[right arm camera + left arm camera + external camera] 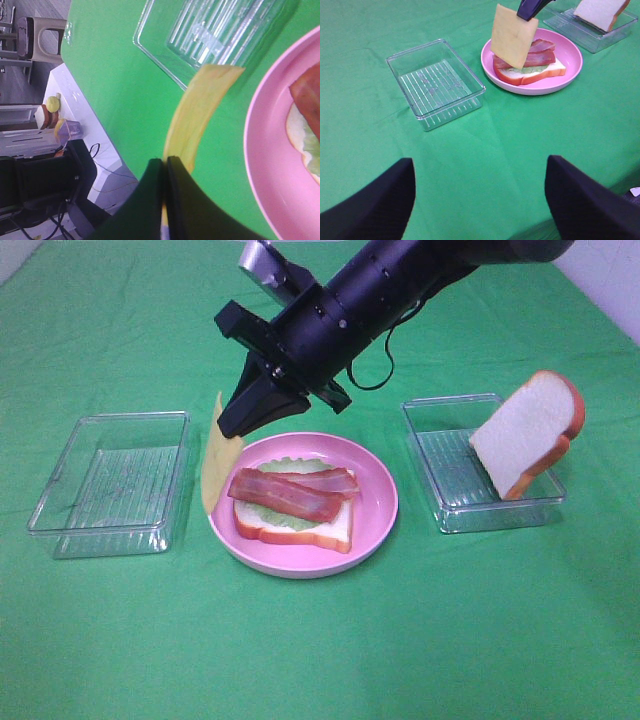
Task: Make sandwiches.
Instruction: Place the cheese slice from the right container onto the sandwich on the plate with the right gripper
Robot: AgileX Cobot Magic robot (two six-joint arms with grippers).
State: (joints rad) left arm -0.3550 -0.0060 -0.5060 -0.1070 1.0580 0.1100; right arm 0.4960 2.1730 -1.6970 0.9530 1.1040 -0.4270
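right hand point(230, 427) slants down across the middle, pinching the cheese square point(211, 476).

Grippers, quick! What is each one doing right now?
Left gripper: open, holding nothing.
Right gripper: shut on the cheese square.

The right arm point(400, 290) runs off the exterior high view's top edge, and the right claw point(228, 426) hides part of the cheese slice's point(212, 470) upper edge. Bacon strips point(290, 495) cover most of the lettuce point(290, 466). The left wrist view cuts the leaning bread slice point(600, 11) at its top edge and the left claw point(480, 162) at the bottom. The right wrist view crops the pink plate point(270, 165) and a clear tray point(215, 35).
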